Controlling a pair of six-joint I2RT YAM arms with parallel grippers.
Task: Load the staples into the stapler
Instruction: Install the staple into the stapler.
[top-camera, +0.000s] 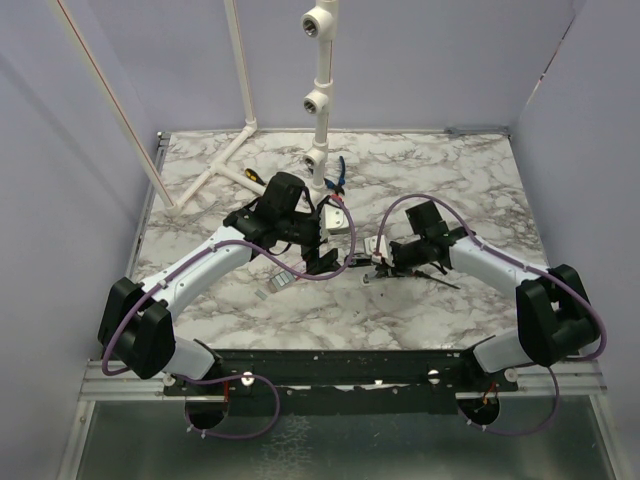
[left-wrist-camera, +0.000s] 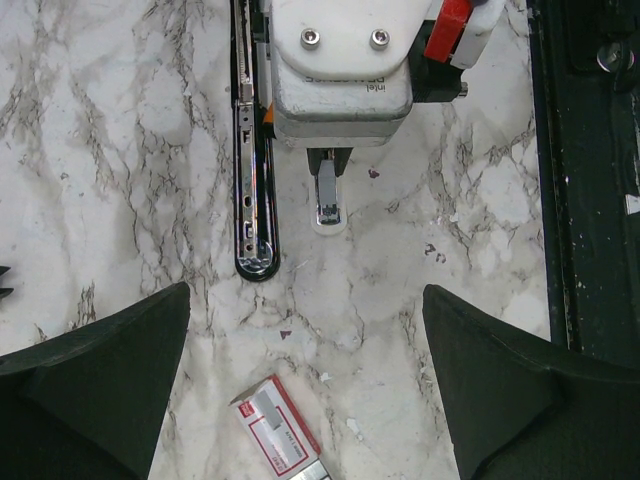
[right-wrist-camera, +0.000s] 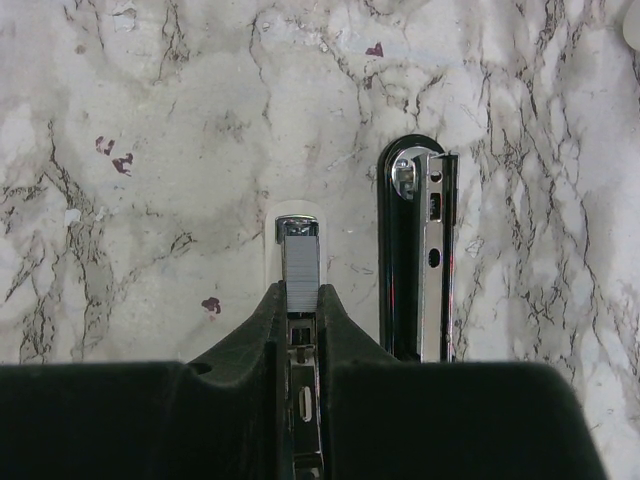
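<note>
- The right gripper (right-wrist-camera: 300, 300) is pinched narrow on a thin silvery staple strip (right-wrist-camera: 298, 265). The strip is ribbed on top, and its end pokes out past the fingertips toward 12 o'clock in the right wrist view.
- A pale rounded edge shows around that end; I cannot tell what it belongs to.
- The strip sits in the stapler's open metal channel. Just beside it, at 3 o'clock, lies another stapler-like piece. It is long and black with its shiny metal channel facing up. It runs parallel to the strip, with a slim band of table between them.
- The left gripper (left-wrist-camera: 305, 385) stands wide and holds nothing, its dark fingers (left-wrist-camera: 100, 400) at either side of the left wrist view.
- Between those fingers, at 6 o'clock in that view, the staple box (left-wrist-camera: 275, 435) lies flat on the table. It is white with red marking and turned at a slant.
- In the same view the other stapler-like piece is at 11 o'clock, and the right arm's white camera housing (left-wrist-camera: 340, 70) is at 12 o'clock, above the held strip.
- From above, both grippers sit near the middle of the marble table (top-camera: 480, 190), the left one at 9 o'clock of the right one.
- The box lies near the left gripper, at about 8 o'clock from it.
- A white pipe frame (top-camera: 318, 100) rises at 12 o'clock, at the table's far edge.
</note>
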